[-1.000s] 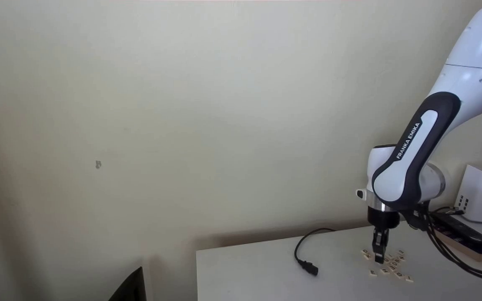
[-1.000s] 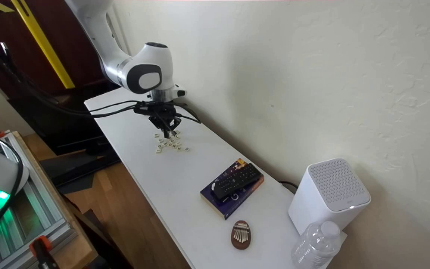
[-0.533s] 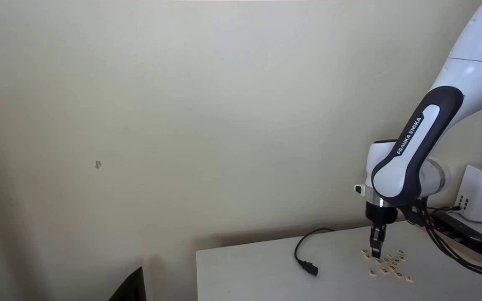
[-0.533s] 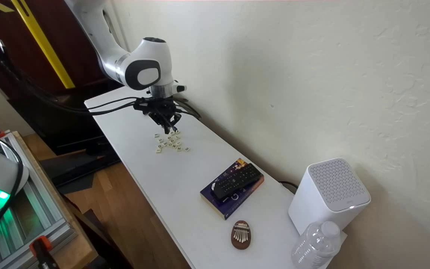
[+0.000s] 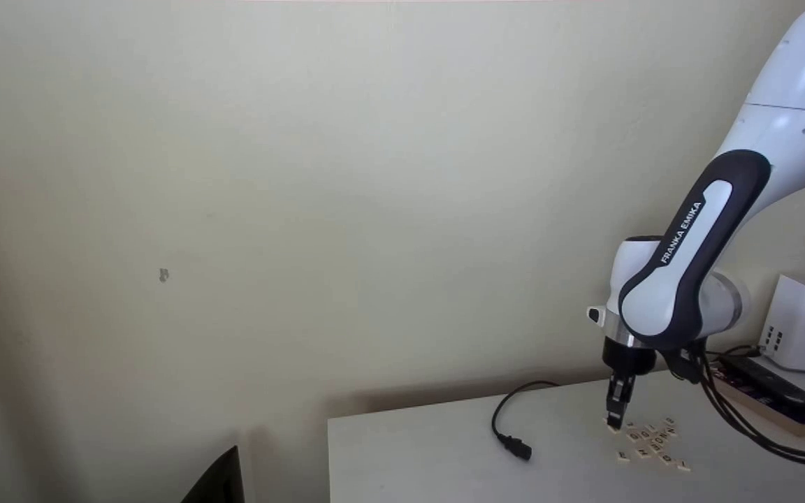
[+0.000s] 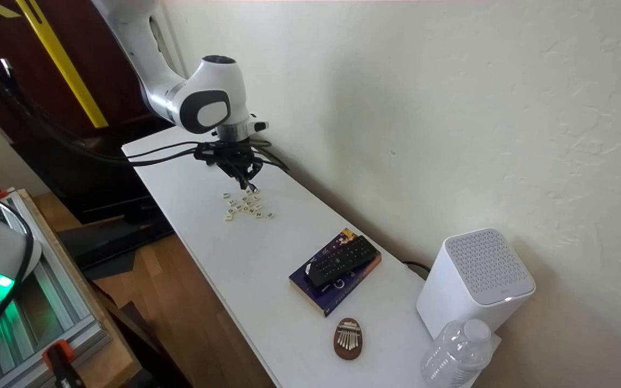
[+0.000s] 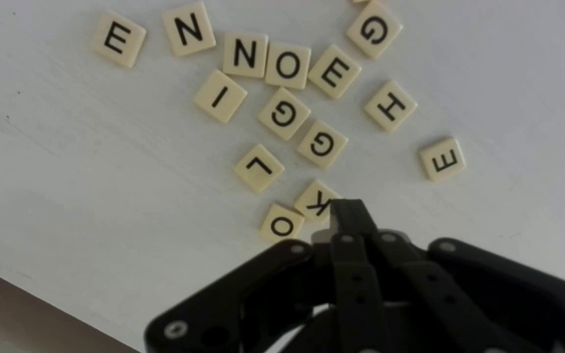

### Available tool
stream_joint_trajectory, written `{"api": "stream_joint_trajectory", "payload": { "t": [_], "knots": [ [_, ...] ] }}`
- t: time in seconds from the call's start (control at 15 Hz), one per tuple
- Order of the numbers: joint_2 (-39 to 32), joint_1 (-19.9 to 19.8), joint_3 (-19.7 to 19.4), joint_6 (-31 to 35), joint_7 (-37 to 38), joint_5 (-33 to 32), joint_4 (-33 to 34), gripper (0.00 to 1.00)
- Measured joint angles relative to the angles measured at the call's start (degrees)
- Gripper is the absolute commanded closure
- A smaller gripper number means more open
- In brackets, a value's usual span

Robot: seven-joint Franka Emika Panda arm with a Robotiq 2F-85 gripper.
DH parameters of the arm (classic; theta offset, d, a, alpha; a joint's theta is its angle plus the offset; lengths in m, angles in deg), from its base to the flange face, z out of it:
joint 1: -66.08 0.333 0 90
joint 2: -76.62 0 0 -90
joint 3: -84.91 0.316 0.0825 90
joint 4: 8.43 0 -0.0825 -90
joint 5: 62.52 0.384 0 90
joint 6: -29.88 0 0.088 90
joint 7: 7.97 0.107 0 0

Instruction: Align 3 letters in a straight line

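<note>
- Stands with the gripper [image 7: 354, 208] at the lower right of the K tile [image 7: 314, 198], hiding its right corner in the wrist view; cannot tell touching from hovering just above.
- Shows jaws together, with nothing visible between.
- Finds no long axis on the near-square K tile, flat on the white table [image 7: 91, 196] with edges aslant to the gripper.
- Places, in that view, the O tile [image 7: 281, 225] at the K tile's lower left, touching or nearly so; the L tile [image 7: 259, 167] upper left, apart; a G tile [image 7: 322, 143] above, apart; the other letters [image 7: 284, 113] mostly farther above.
- Cannot tell the intended three from the rest.
- Probably calls for a leftward push on the K tile, at the risk of shoving the O tile too.
</note>
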Motion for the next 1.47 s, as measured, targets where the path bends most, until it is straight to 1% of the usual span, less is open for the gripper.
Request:
{"api": "stream_joint_trajectory", "payload": {
  "t": [0.67, 1.13, 1.47],
  "knots": [
    [-2.73, -0.3, 0.02, 3.85, 3.25, 0.04, 1.5, 1.0],
    [-3.7, -0.53, -0.4, 4.11, 6.03, 0.25, 3.61, 1.0],
    [-4.07, -1.62, -0.25, 4.54, 7.05, 0.47, 4.25, 1.0]
  ]
}}
